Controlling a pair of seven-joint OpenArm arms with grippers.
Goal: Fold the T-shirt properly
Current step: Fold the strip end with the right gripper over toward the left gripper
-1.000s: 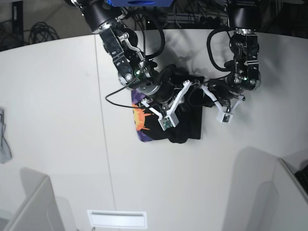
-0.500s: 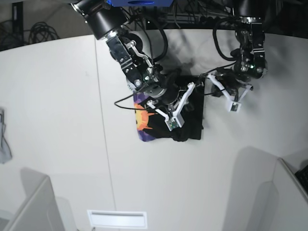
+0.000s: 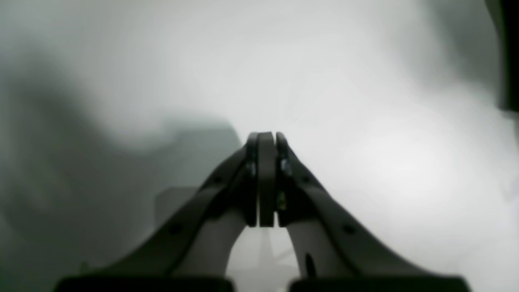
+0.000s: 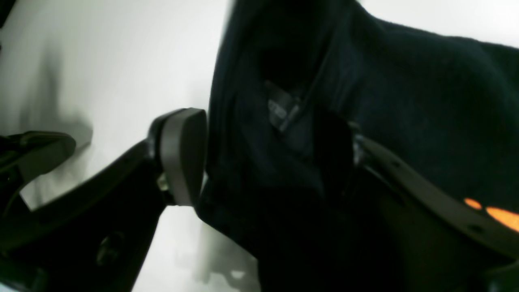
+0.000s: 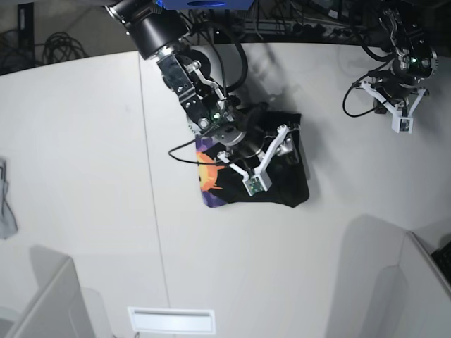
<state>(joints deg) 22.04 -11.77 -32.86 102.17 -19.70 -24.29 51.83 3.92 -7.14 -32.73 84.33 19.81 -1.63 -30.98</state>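
The black T-shirt (image 5: 290, 184) lies folded into a small block near the table's middle, with its orange sun print (image 5: 208, 174) showing at the left edge. My right gripper (image 5: 278, 151) hovers above the shirt. In the right wrist view this gripper (image 4: 269, 134) stands open, its jaws wide apart, with a fold of black cloth (image 4: 405, 101) lying between them. My left gripper (image 5: 389, 95) hangs over bare table at the far right, well away from the shirt. In the left wrist view it (image 3: 266, 138) is shut with nothing in it.
A small grey cloth scrap (image 5: 5, 204) lies at the table's left edge. Grey partitions stand at the front left (image 5: 42, 296) and front right (image 5: 394, 282). A white slotted plate (image 5: 171, 320) sits at the front. Cables hang behind the table.
My right gripper has opened above the shirt. The left arm has pulled away from the shirt toward the far right corner. The shirt's right edge now lies wider and flatter.
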